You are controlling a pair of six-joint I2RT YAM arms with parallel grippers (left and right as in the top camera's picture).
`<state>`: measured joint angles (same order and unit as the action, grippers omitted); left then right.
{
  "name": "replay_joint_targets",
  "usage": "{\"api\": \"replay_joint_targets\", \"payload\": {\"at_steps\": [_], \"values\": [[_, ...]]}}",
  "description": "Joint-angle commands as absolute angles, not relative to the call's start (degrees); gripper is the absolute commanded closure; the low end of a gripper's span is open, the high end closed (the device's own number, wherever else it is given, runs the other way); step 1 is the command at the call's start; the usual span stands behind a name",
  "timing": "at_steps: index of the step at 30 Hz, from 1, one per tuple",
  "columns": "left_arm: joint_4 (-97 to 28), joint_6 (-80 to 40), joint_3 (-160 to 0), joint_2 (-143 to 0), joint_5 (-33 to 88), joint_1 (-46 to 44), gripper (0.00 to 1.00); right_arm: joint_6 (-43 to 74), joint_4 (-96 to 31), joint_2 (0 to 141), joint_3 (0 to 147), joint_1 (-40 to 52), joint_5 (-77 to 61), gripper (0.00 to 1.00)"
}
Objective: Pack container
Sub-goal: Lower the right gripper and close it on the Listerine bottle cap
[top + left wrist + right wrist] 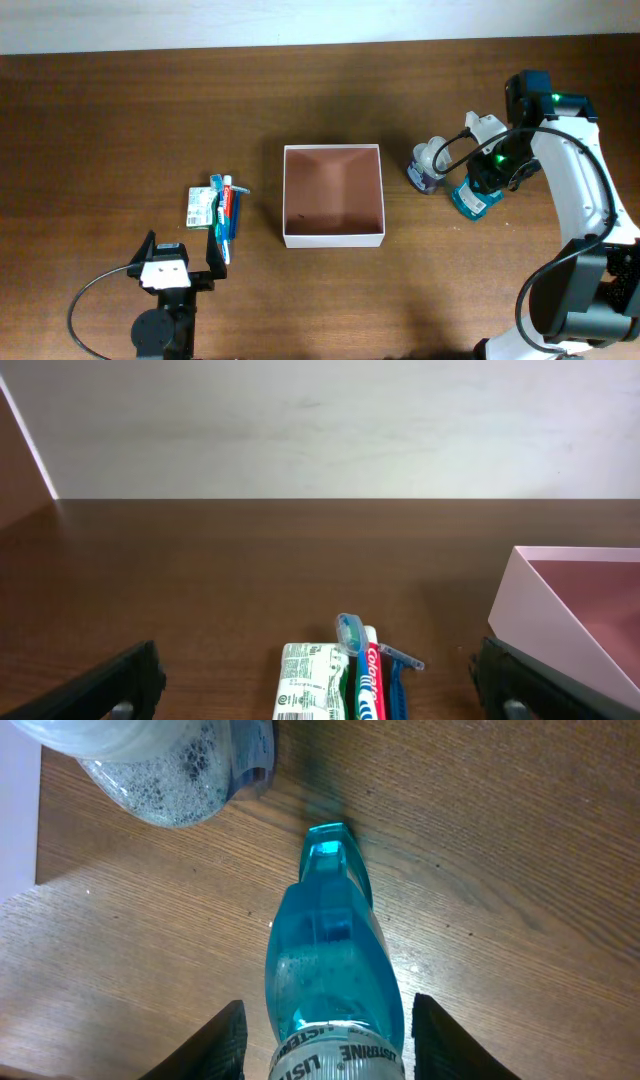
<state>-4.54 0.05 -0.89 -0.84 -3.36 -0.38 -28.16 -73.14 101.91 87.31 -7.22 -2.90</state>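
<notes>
Teal bottle (335,970) runs lengthwise away from the wrist between the right gripper's (330,1010) part-spread jaws, gaps showing either side, container (333,239) lying to its left at centre; left gripper (182,252) gapes wide by the toothpaste (228,210)

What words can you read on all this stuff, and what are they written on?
"LISTE…" on the label of the blue bottle, cut off by the picture's edge.
"Colgate" on the red toothpaste tube, partly cut off at the bottom.
Green and white packet: it has print, but too small to read.
No other writing shows.
</notes>
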Motion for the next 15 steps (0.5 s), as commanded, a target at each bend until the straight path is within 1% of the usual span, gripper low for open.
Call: {"api": "replay_joint_targets", "payload": {"at_steps": [1,13,14,15], "values": [[-4.5,0.9,-0.5,-0.4,-2.7,-0.1,0.0,-29.2,-73.0,102.4,87.0,-7.6,-2.5,0.54],[-4.5,0.9,-0.5,-0.4,-2.7,-0.1,0.0,-29.1,-72.3,102.6,86.0,-7.6,-2.6,0.53],[-4.5,0.9,-0.5,-0.4,-2.7,-0.1,0.0,-29.1,-72.3,102.6,86.0,-7.6,-2.6,0.52],[-4.5,0.9,-0.5,-0.4,-2.7,-0.1,0.01,-29.2,-72.3,102.6,86.0,-7.6,-2.6,0.48]]}}
